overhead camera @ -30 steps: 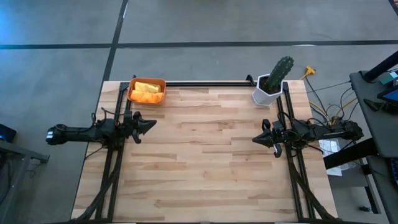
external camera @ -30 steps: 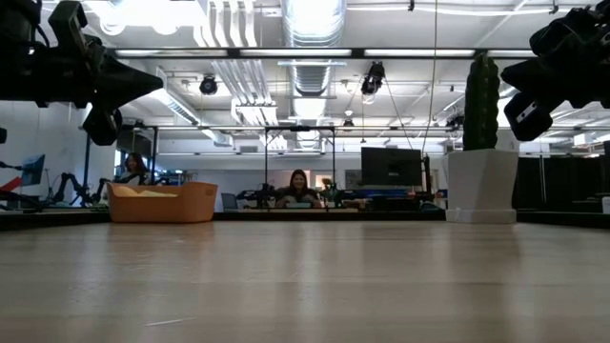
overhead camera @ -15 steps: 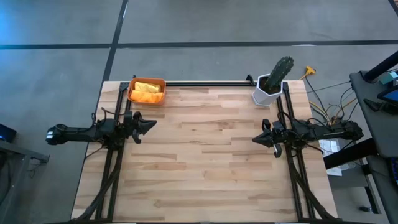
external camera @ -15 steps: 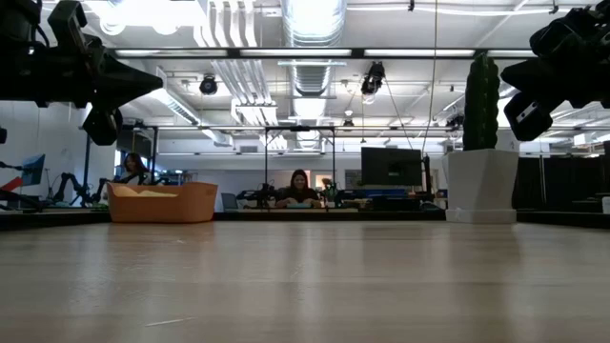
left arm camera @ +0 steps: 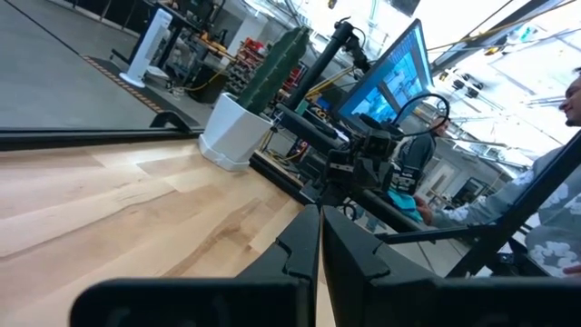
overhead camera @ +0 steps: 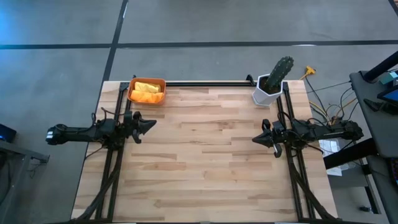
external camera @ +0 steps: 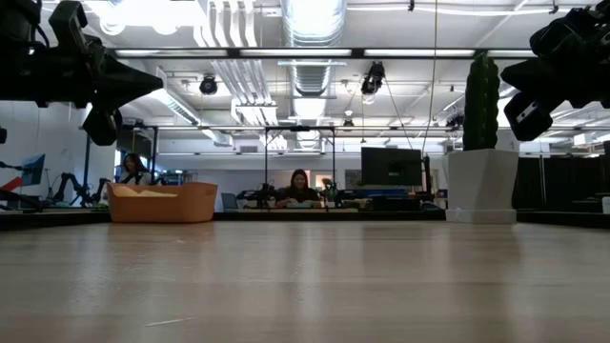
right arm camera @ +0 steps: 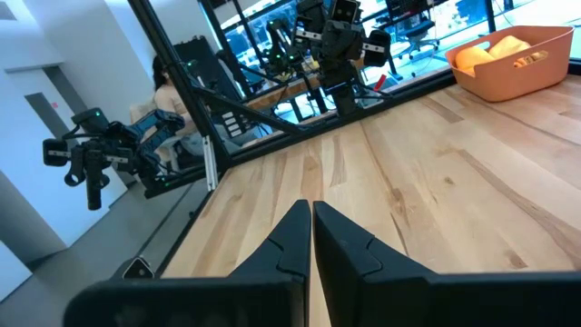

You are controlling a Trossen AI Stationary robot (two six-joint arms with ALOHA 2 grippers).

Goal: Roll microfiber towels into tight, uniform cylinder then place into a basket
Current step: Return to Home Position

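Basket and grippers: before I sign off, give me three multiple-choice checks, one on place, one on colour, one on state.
1. In the high view, the basket stands at the table's:
A. centre
B. upper left corner
C. upper right corner

2. The rolled towels in it are:
A. orange and yellow
B. blue and white
C. green and red

3. The grippers are:
A. both wide open
B. left shut on a towel
C. both shut, holding nothing

1 B: it sits at that corner, opposite the cactus pot.
2 A: the right wrist view shows both colours.
3 C: the left gripper and right gripper show fingers pressed together over bare wood.
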